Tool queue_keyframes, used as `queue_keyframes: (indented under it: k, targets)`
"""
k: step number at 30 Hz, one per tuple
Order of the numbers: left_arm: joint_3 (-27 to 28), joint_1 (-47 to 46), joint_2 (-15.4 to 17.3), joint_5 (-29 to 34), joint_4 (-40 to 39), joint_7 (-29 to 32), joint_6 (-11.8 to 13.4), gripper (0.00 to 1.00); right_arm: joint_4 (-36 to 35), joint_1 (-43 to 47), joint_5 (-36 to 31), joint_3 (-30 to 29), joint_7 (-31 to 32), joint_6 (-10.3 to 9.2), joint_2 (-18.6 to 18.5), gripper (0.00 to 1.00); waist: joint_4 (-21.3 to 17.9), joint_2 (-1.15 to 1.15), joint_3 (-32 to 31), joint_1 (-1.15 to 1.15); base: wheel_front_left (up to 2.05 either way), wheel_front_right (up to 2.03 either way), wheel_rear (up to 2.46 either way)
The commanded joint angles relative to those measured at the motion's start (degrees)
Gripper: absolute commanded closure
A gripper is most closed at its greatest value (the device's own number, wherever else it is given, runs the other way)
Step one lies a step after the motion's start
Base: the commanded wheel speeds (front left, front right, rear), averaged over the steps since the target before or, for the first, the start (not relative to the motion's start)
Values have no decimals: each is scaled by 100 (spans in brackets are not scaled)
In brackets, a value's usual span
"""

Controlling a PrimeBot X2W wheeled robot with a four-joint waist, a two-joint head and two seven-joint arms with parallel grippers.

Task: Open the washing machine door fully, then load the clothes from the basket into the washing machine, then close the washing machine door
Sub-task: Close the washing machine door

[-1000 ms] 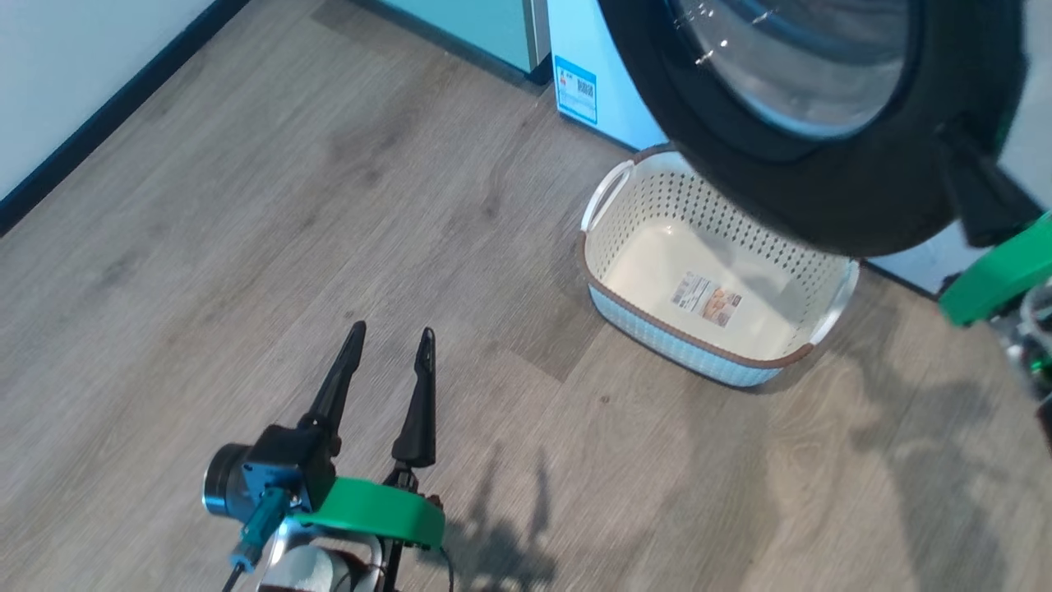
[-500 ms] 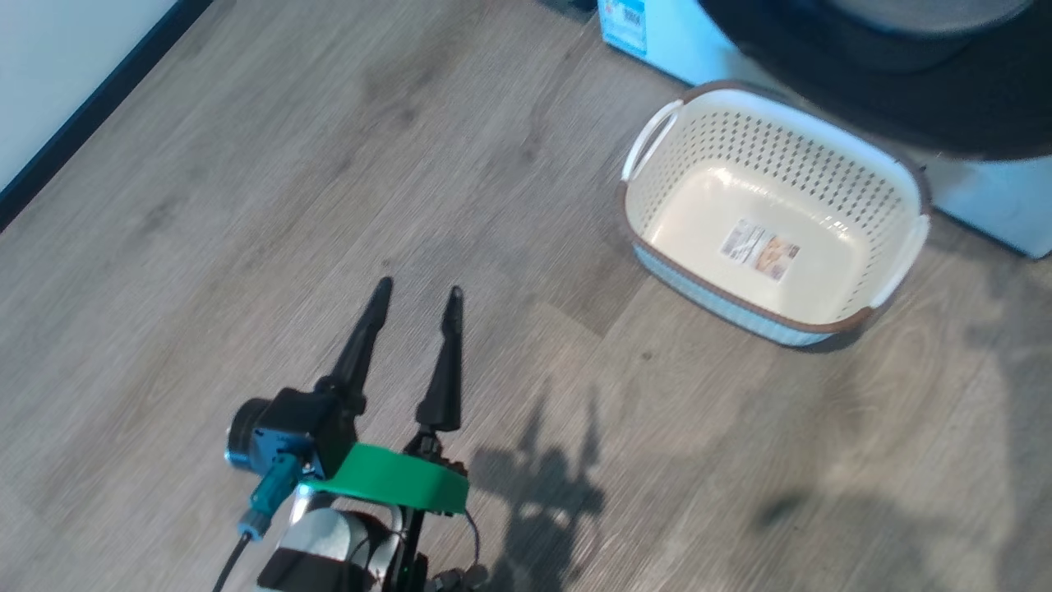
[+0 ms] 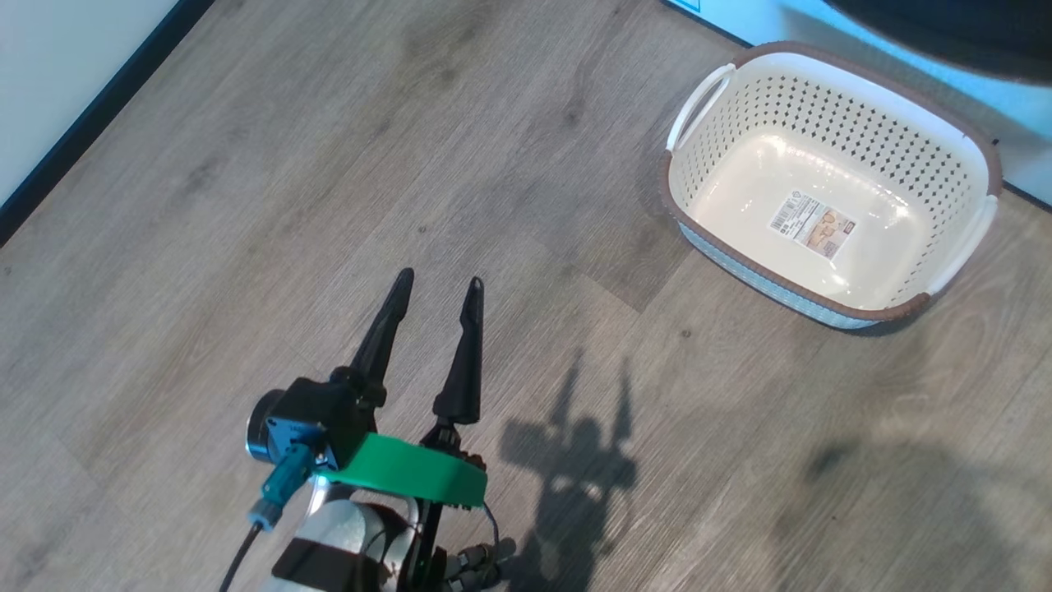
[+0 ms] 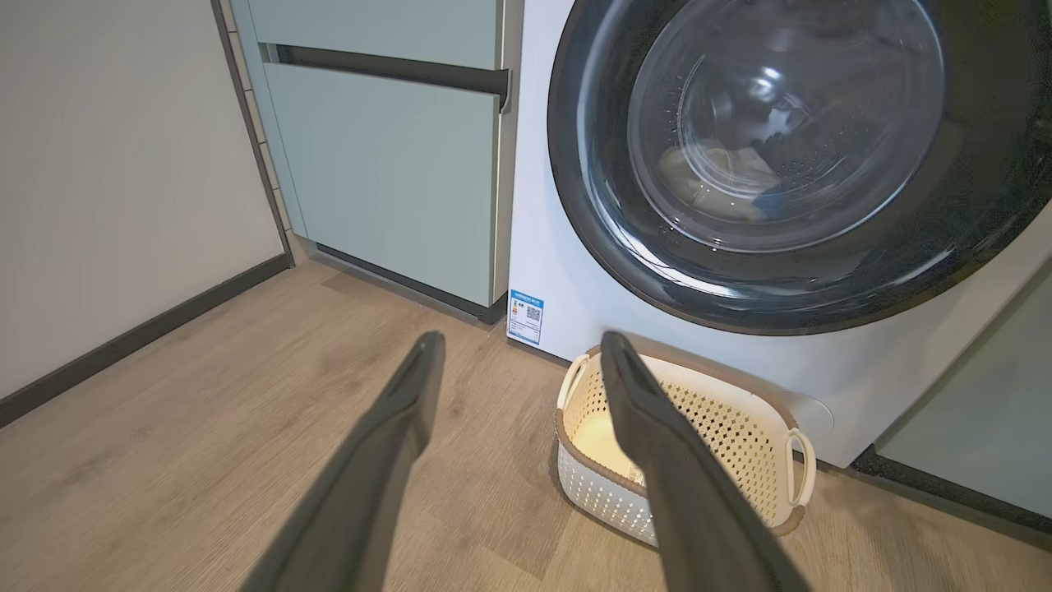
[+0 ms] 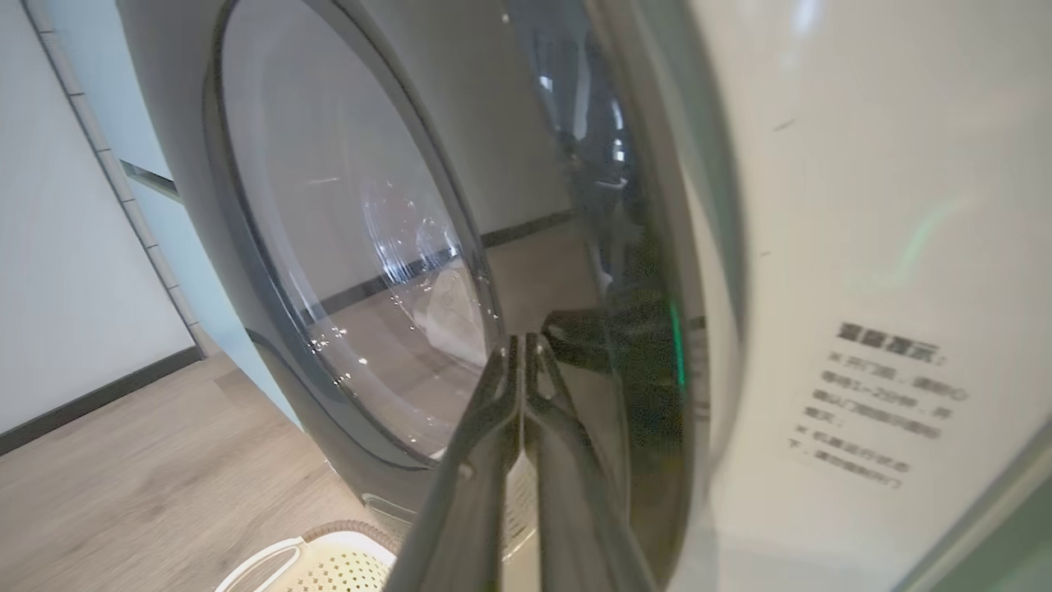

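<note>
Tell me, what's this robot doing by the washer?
It is finishing a laundry load. The small cream perforated plastic basket sits empty on the wooden floor, and pale garments lie behind the glass of the round black-rimmed door of the white washer, which looks closed or nearly so. The right gripper, shut, points at that door's edge; the left gripper hangs open above the floor.

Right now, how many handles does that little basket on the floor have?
2, both white: the left-end handle and the right-end handle, on the two short ends of the basket as the head view shows it. Its long sides carry none.
</note>
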Motion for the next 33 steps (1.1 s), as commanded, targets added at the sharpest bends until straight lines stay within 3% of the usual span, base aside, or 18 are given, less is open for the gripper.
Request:
queue_keyframes:
  k: [1,10,17,24,33]
  targets:
    - [148,-155,45,-55,-174,-36,63,0,-66,-207,-66,-28,-29,-21,-86,100,6,0,22,-1,0,0,0]
    - [110,-151,45,-43,-177,-36,93,0,235,-380,-150,-74,-30,-21,-109,100,8,0,17,-1,0,0,0]
    - [82,-179,45,37,-96,-36,74,0,21,-80,-155,66,-30,-21,-6,100,-22,0,-79,-1,0,0,0]
    - [190,-161,45,144,-92,-36,63,0,-791,683,136,-66,-30,-21,244,100,-266,0,-225,-1,0,0,0]
    - [346,-154,45,323,-50,-36,-13,0,-2436,2400,55,-542,-30,-21,643,100,-802,0,-497,-1,0,0,0]
